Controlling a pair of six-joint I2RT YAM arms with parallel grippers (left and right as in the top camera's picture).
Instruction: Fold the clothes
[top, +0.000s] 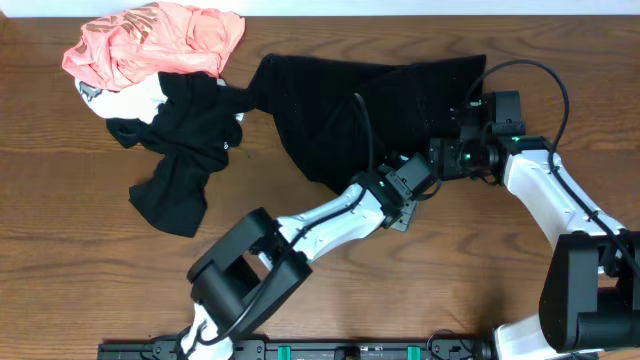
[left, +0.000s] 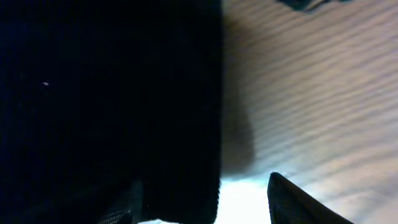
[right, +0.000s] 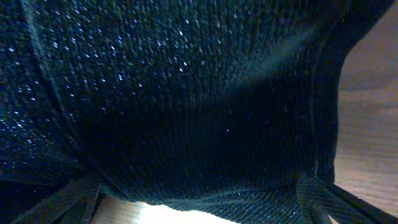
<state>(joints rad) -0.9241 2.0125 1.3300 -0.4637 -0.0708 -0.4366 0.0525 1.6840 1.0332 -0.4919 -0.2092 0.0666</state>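
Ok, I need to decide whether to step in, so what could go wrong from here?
The left gripper has only the edge of the large black fuzzy knit garment between its open jaws, so a close may pinch too little and slip. The thinner smooth black garment touches the knit's left end and could be dragged along. The right gripper sits close by and might collide.

The clothes (right: 186, 93) are a thick, coarse black knit, matt but flecked with tiny glints that may be sparkly thread. The worktop (top: 80, 250) is brown wood with visible grain and a soft sheen, and the salmon-pink garment (top: 150, 40) looks like thin, smooth cloth.
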